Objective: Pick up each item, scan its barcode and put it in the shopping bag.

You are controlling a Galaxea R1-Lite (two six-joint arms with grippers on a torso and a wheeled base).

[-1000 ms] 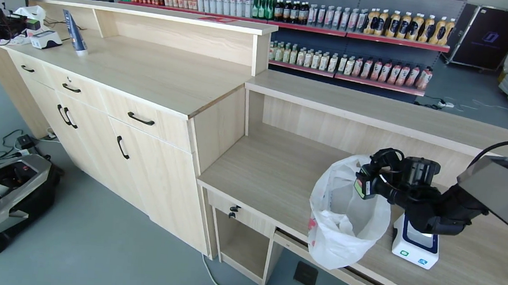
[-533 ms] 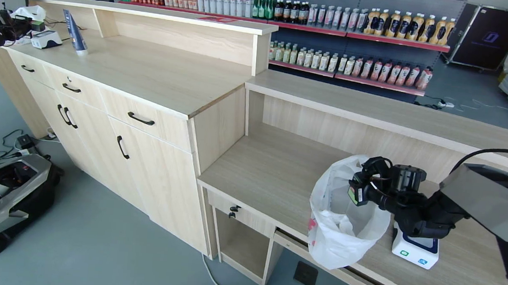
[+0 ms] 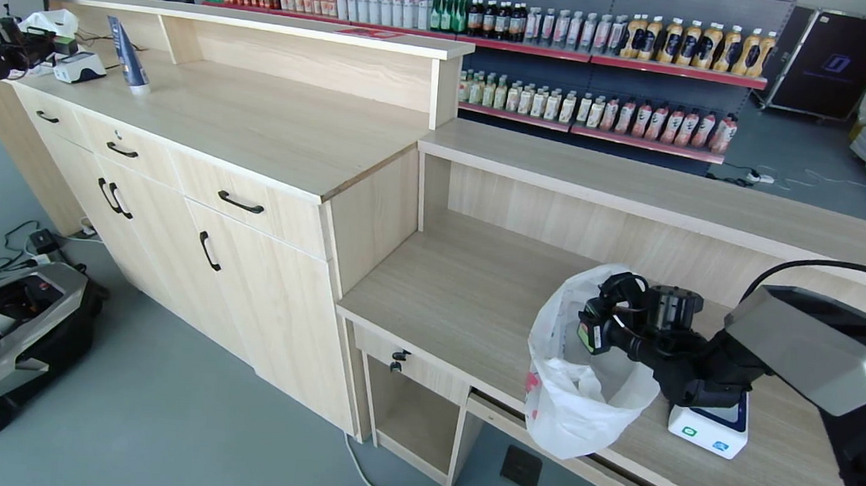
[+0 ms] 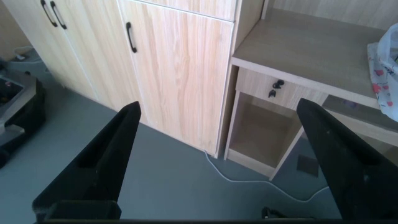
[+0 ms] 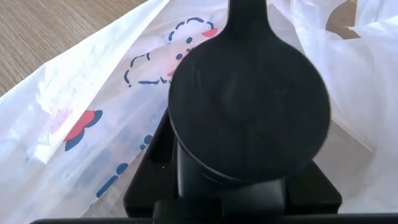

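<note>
While the item hangs in the bag: the right gripper (image 3: 601,325) has its jaws clenched on a small item (image 3: 587,336) with a green and red label, down inside the shopping bag (image 3: 582,394).
Left gripper: the left gripper (image 4: 217,155) is over the floor in front of the cabinets, its jaws spread wide with nothing between them.
Risk, bag rim: the bag is thin, slack film standing at the counter (image 3: 460,291) edge. If the jaws or wrist brush the near rim on the way out, the mouth could fold shut or the bag could be dragged off the edge.
Risk, scanner: the scanner (image 3: 709,432) sits just beside the bag under the right forearm, so a low swing of the arm could knock it.
Risk, snag: a fold of film could catch on the jaws as they pull out and lift the bag with them.
Count, items in the jaws: one.
Count, shopping bags at this counter: one.
Count, scanners at this counter: one.
Count, contents of the bag: cannot be told.
</note>
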